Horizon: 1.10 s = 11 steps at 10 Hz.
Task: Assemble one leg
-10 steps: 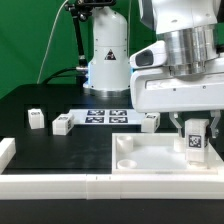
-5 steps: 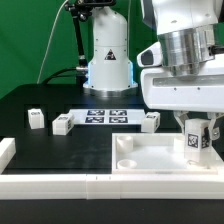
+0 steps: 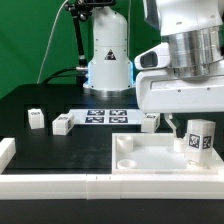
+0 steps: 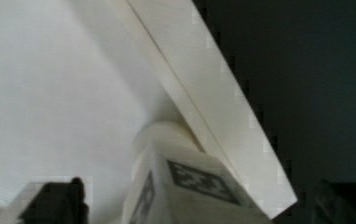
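Observation:
My gripper (image 3: 196,128) is open around a leg (image 3: 198,138), a small white peg with a black-and-white tag. The leg stands on the right part of the large white tabletop (image 3: 150,165), near a round corner socket (image 3: 126,143). In the wrist view the leg (image 4: 184,180) stands between my dark fingertips (image 4: 54,200), over the tabletop's surface (image 4: 59,80) and its long edge. Three more legs lie on the black table: one (image 3: 35,118), a second (image 3: 62,124) and a third (image 3: 150,122).
The marker board (image 3: 108,116) lies behind the loose legs. The robot base (image 3: 108,60) stands at the back. A white rail (image 3: 40,183) runs along the front edge, with a white block (image 3: 6,150) at the exterior view's left.
My gripper has opened and let go of the leg. The loose legs have not moved.

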Available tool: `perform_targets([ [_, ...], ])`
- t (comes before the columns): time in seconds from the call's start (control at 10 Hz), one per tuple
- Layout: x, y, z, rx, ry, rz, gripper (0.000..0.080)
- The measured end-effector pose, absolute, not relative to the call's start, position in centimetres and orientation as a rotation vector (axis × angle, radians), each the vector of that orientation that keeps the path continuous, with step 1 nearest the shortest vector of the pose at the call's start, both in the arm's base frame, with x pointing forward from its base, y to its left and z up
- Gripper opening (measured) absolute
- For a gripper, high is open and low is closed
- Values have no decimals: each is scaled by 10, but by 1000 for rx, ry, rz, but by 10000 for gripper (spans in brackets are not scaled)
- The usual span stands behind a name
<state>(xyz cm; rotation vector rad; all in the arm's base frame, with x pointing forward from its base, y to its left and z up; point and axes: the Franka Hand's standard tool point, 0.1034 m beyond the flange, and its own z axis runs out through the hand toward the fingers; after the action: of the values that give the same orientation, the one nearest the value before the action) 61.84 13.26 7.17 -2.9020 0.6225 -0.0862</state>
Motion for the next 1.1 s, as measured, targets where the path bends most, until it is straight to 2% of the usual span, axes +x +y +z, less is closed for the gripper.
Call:
perform_targets([
  [0.6,619,127,68,-3010,-283,-244,649],
  [1.0,619,119,65,-2995,-503,-276,649],
  [1.1,619,119,65,-2995,-503,-276,547],
])
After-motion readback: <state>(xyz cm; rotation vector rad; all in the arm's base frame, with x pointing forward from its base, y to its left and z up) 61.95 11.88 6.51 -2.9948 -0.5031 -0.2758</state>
